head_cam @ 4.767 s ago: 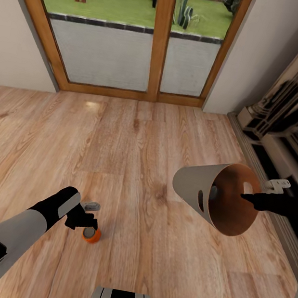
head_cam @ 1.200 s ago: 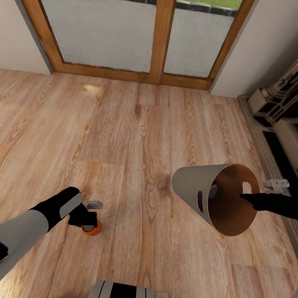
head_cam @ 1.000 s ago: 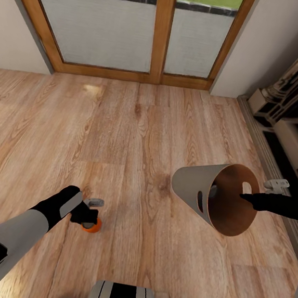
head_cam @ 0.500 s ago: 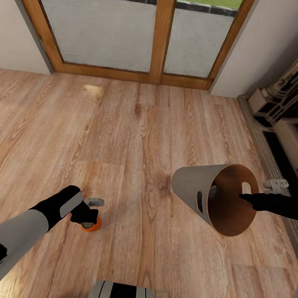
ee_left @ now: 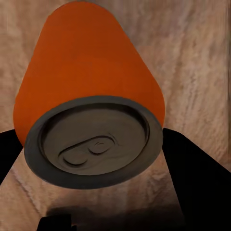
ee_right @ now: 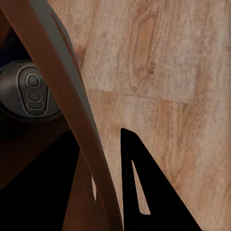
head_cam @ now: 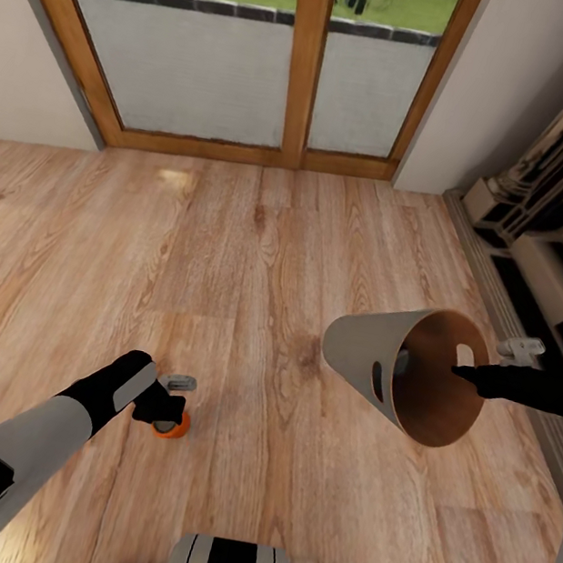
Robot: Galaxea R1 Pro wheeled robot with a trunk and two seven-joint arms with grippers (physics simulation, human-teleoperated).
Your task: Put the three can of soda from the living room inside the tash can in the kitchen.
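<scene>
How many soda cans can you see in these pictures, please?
2. One soda can is held by the left gripper; another can lies inside the bin held by the right gripper. More may be hidden inside.

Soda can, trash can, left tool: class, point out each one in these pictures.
soda can (ee_left: 91, 86), left wrist view, orange side wall.
trash can (head_cam: 365, 344), head view, pale grey outer wall.
left tool (head_cam: 170, 400), head view, between its fingertips.
</scene>
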